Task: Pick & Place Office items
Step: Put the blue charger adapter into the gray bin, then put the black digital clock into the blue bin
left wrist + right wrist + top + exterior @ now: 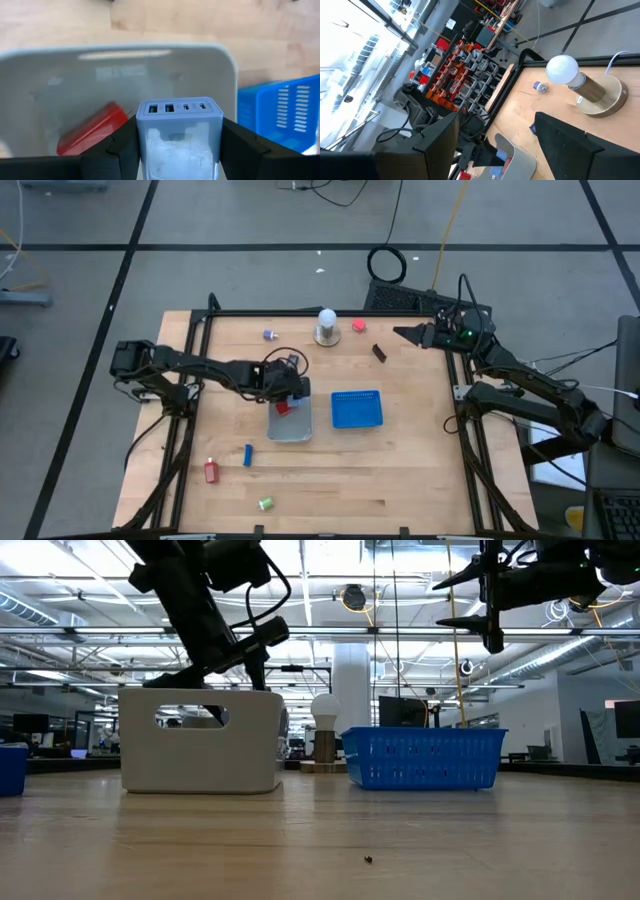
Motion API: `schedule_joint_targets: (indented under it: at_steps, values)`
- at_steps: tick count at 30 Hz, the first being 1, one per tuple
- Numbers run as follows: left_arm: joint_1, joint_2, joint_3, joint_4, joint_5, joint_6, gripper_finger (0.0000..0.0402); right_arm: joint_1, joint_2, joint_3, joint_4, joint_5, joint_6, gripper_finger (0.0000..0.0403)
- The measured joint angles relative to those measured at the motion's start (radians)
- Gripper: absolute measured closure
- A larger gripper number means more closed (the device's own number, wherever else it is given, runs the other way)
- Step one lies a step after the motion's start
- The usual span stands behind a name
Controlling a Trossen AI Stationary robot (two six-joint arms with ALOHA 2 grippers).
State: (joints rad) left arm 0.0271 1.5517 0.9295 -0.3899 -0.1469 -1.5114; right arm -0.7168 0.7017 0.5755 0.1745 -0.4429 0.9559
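The left arm reaches across the counter, and the left gripper hangs over the grey tray. Its fingers squeeze a light blue charger. A red item lies in the tray. The right gripper waits high at the far edge, fingers spread wide.

- High view: the wooden table is evenly and brightly lit from overhead, shadows short and soft under the arms
- Low view: ceiling light strips glare white against a bright hall, so the arms read as dark silhouettes; the near table surface is blurred
- Left wrist view: a pale reflection streaks the grey tray rim, and the tray floor looks hazy and out of focus
- Right wrist view: windows are blown out, and the white ball glares
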Motion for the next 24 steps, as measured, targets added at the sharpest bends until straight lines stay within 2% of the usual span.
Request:
schedule_joint_targets:
  at_steps: [6, 13, 18, 24]
  values:
    - [0.014, 0.000, 0.000, -0.001, -0.004, 0.022, 0.0187, 0.031, 0.000, 0.000, 0.000, 0.003, 0.001, 0.0147]
    - [0.013, 0.000, 0.000, 0.003, -0.006, 0.056, 0.0128, 0.064, 0.000, 0.000, 0.000, 0.029, 0.001, 0.0147]
    - [0.013, -0.001, 0.000, 0.007, 0.047, 0.093, 0.0102, 0.088, 0.000, 0.000, 0.000, 0.054, -0.002, 0.0147]
    - [0.011, -0.011, 0.000, 0.043, 0.091, 0.095, 0.0097, 0.106, 0.000, 0.000, 0.000, 0.054, -0.005, 0.0147]
